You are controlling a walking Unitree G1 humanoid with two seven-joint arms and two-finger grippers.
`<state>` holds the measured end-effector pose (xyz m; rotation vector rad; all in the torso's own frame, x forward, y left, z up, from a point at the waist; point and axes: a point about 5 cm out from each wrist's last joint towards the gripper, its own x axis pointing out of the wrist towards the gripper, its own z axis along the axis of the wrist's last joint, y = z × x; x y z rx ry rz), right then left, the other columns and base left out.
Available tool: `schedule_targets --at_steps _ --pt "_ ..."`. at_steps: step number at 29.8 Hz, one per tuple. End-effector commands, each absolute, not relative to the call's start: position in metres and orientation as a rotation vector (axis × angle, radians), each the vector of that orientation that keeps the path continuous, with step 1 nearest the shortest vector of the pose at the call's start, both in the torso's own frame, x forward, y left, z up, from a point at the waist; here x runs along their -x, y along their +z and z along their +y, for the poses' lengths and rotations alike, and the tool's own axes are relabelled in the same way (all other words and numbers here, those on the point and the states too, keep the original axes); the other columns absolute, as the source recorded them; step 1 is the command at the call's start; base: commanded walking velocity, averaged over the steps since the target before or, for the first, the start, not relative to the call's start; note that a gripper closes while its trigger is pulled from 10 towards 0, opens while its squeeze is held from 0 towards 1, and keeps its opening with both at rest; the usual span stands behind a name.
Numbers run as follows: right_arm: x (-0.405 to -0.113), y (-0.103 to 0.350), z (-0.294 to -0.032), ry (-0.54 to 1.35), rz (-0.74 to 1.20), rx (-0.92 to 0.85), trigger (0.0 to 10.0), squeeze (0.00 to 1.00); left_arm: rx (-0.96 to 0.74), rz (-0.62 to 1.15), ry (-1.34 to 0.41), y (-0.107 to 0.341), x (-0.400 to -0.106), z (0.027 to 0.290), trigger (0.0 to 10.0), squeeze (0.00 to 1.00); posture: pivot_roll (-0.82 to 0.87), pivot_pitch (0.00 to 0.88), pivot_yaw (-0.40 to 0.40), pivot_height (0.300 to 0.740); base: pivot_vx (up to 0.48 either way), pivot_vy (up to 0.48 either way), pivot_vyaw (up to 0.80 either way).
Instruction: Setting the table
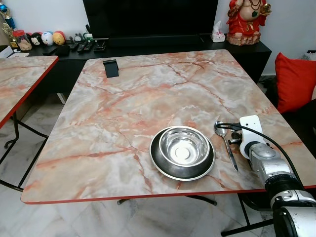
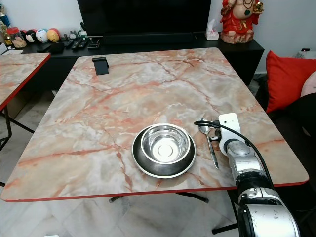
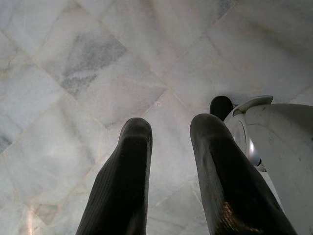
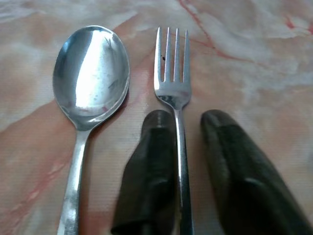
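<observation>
Your right arm reaches in low over the near right corner of the marble table, forearm angled fwd & slightly left. In the right wrist view the right gripper sits down at the tabletop w/ its two fingers parted, straddling the fork handle; one finger looks to touch the handle, the other stands just off it, so they're open around it, not clamped. Fork lies flat, tines pointing away from the gripper. Spoon lies flat just beside it, parallel, bowl up.

From the head views the spoon is just right of the steel bowl, which sits inside a dark plate near the table's front edge. The fork there is mostly hidden behind the white wrist housing & cable; can't make it out.

Left gripper hangs down over pale marble floor tiles, fingers apart, holding nothing. The robot's own white body crowds one side of that view.

Fork & spoon handles run out of the right wrist view. A small black stand sits at the table's far left.
</observation>
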<state>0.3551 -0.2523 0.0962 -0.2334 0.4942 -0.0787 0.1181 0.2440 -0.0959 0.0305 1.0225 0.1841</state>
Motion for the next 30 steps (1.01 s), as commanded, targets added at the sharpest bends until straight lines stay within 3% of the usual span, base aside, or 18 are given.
schedule_targets --at_steps 1,3,4,5,30 --pt "-0.360 0.102 -0.247 -0.067 0.481 0.226 10.0 1.00 -0.043 1.032 0.178 -0.096 -0.116 0.246 10.0 0.00 -0.07 0.000 0.053 0.732 0.000 0.000 0.00" --pt "-0.360 0.102 -0.247 -0.069 0.482 0.229 10.0 1.00 -0.043 1.032 0.178 -0.096 -0.116 0.246 10.0 0.00 -0.07 0.000 0.054 0.732 0.000 0.000 0.00" --pt "-0.360 0.102 -0.248 -0.072 0.483 0.232 10.0 0.79 -0.043 1.033 0.178 -0.096 -0.116 0.246 10.0 0.00 -0.07 0.000 0.054 0.732 0.000 0.000 0.00" --pt "-0.360 0.102 -0.248 -0.073 0.483 0.233 10.0 0.00 -0.043 1.033 0.177 -0.096 -0.116 0.246 10.0 0.00 -0.07 0.000 0.054 0.732 0.000 0.000 0.00" --pt "-0.362 0.115 -0.255 -0.108 0.429 0.244 10.0 0.00 -0.046 1.033 0.171 -0.096 -0.117 0.246 10.0 0.00 -0.08 0.000 0.062 0.732 0.000 0.000 0.00"
